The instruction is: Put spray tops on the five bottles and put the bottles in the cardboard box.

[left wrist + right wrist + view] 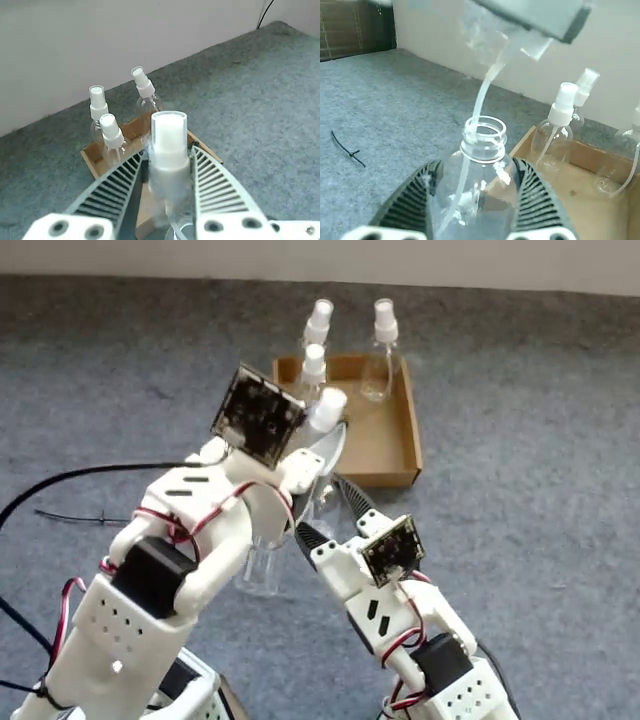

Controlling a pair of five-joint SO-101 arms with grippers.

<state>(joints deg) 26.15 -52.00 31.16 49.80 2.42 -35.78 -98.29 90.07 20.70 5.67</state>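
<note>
Grey carpet wide on all sides of the work, ending at a pale wall on the far side. Beyond the arms, a shallow cardboard box, low-walled and open upward. At its far end, three capped bottles, upright and close together, with bare box floor on the near side of them. On the carpet well off to one side, a thin black cable tie.

Just short of the box's near wall, the left gripper, clamped on the spray top with one ribbed finger on each side of its collar. Below it, the right gripper, closed around the shoulders of the open bottle, fingers pressed to the clear sides.

Spray top directly above the bottle's mouth, collar apart from the neck, not seated. Stands near vertical along its long axis and leans slightly, cap end up toward the box. Dip tube down through the open neck, curving along the inside of the bottle. Open bottle upright, mouth upward.

Beside the left arm, on the carpet, a second clear bottle, upright, its neck hidden by the arm.
</note>
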